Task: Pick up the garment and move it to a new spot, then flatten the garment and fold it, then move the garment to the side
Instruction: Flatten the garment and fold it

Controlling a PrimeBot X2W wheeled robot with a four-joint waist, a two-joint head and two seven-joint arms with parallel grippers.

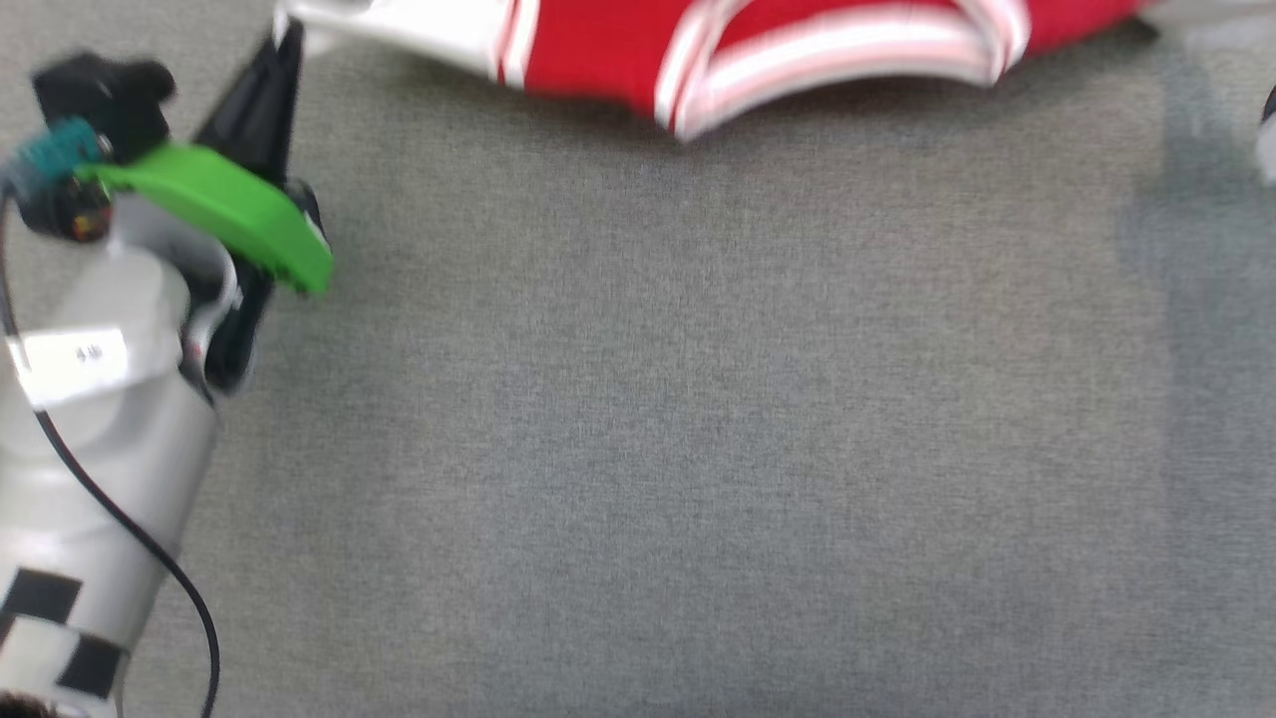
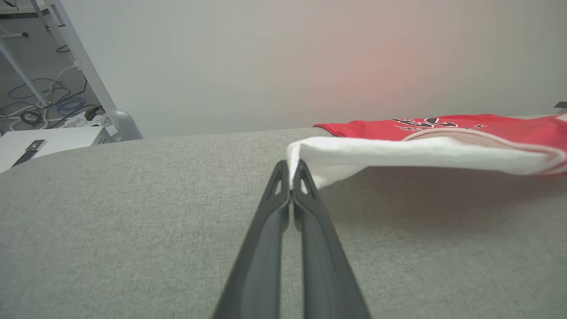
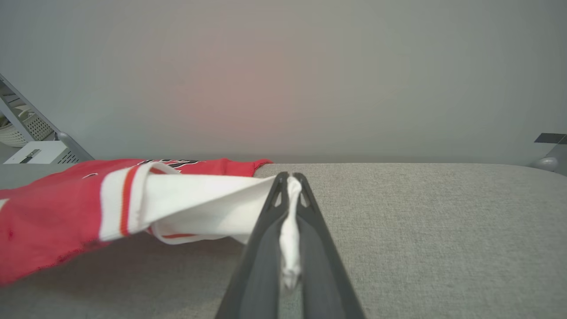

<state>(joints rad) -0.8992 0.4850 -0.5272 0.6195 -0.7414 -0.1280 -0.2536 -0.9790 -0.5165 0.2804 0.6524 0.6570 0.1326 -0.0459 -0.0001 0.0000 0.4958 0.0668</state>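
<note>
The garment (image 1: 758, 45), red with white sleeves and striped trim, stretches along the top edge of the head view, its near part lifted off the grey surface. My left gripper (image 1: 284, 35) is shut on the tip of one white sleeve (image 2: 398, 153). In the left wrist view my left gripper (image 2: 291, 170) pinches that sleeve's corner, and black-and-white lettering shows on the red front (image 2: 443, 124). In the right wrist view my right gripper (image 3: 290, 179) is shut on the other white sleeve (image 3: 199, 199), with white fabric squeezed between the fingers.
A grey fabric-covered table (image 1: 698, 449) spreads out below the garment. A pale wall (image 2: 288, 57) stands behind it. At the left lie cables on the floor (image 2: 40, 106) and a metal frame leg (image 2: 84, 66).
</note>
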